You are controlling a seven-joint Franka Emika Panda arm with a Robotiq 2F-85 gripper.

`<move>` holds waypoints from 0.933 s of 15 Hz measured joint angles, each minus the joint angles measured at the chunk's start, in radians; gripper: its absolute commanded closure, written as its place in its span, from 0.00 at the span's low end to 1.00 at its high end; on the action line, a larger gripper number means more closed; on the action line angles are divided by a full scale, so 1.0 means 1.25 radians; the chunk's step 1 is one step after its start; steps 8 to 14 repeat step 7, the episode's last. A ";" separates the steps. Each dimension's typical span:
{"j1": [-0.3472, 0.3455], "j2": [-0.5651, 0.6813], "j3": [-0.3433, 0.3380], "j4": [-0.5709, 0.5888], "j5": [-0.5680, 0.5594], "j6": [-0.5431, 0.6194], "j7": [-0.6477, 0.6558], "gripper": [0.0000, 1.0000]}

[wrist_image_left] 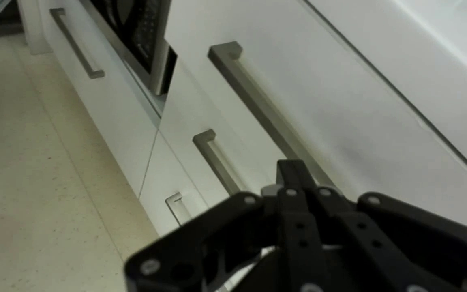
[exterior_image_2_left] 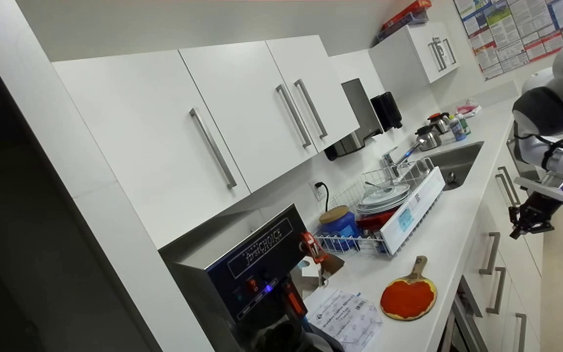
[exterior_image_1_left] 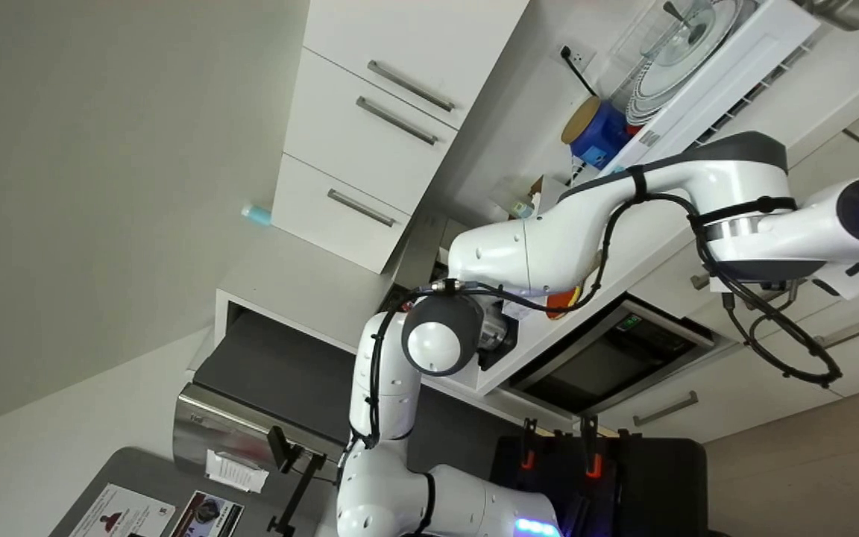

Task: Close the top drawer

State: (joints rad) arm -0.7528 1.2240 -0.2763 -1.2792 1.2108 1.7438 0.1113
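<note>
No tan wooden inner bottom or sides show in any view, so the top drawer's inside is hidden. In the wrist view, the uppermost white drawer front (wrist_image_left: 330,101) has a silver bar handle (wrist_image_left: 253,99) and lies just below the counter edge. It seems to stand slightly proud of the front beneath it, but I cannot tell for sure. My gripper (wrist_image_left: 292,164) is shut with nothing between its fingers; its tips overlap that handle in the picture, contact unclear. In an exterior view the gripper (exterior_image_2_left: 516,234) hangs in front of the lower cabinets; elsewhere the arm mostly hides it.
Lower drawer fronts with bar handles (wrist_image_left: 217,162) are beneath. An oven (exterior_image_1_left: 612,362) sits beside them under the counter. On the counter are a dish rack (exterior_image_2_left: 413,210), a paddle with a red-topped disc (exterior_image_2_left: 408,299) and a steel machine (exterior_image_2_left: 257,264). The floor (wrist_image_left: 55,182) is below.
</note>
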 measured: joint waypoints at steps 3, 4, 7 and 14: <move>0.020 -0.064 -0.035 -0.108 -0.035 0.015 -0.116 1.00; 0.024 -0.086 -0.039 -0.143 -0.057 0.028 -0.150 1.00; 0.038 -0.155 -0.046 -0.253 -0.112 0.078 -0.247 1.00; 0.038 -0.155 -0.046 -0.253 -0.112 0.078 -0.247 1.00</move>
